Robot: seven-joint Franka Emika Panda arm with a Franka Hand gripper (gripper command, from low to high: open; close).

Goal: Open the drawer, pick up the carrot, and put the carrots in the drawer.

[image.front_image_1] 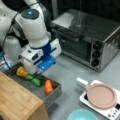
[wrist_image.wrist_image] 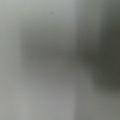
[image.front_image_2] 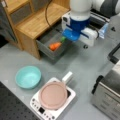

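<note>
The drawer stands pulled out from the wooden-topped cabinet. The orange carrot lies inside it near the front wall, free of the gripper. A green toy vegetable and a yellow one lie further back in the same drawer. The gripper, on its white and blue hand, hangs just outside the drawer, by its long outer wall. The wrist view gives only a grey blur.
A silver toaster oven stands behind the drawer in a front view. A pink pan rests on a white cooker. A teal bowl sits on the grey table near the drawer's front.
</note>
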